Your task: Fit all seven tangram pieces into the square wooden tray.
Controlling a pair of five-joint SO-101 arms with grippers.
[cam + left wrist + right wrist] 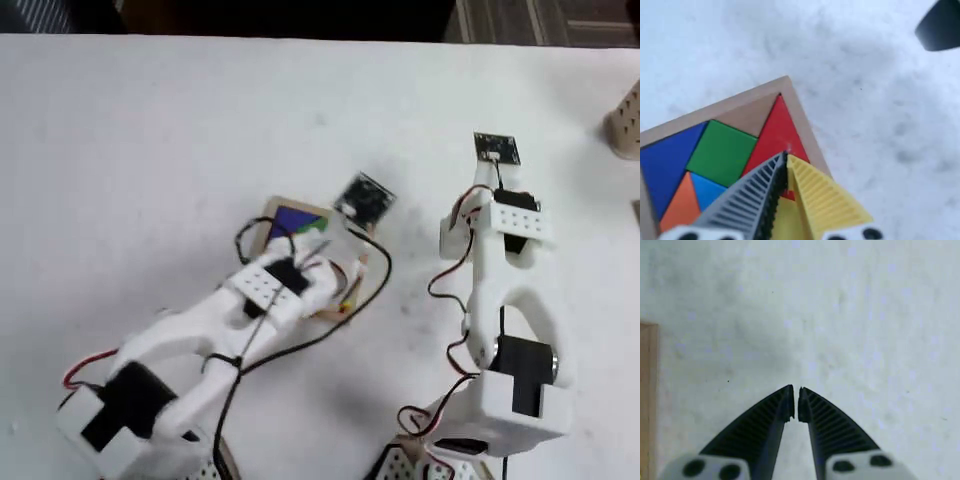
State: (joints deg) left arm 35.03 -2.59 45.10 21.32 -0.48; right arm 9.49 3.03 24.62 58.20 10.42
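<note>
I see a white table (pixel 150 130) under soft, even light. A dark strip (pixel 280 15) runs beyond its far edge, with grey floor (pixel 560 20) past the corner.

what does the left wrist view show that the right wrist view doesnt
Left wrist, not right: the left gripper, tips together over a red triangle, with a green square, a blue piece and an orange piece next to it. Right wrist, not left: the right gripper, its black tips almost touching above the table. Both: the white table and the wooden tray rim.
</note>
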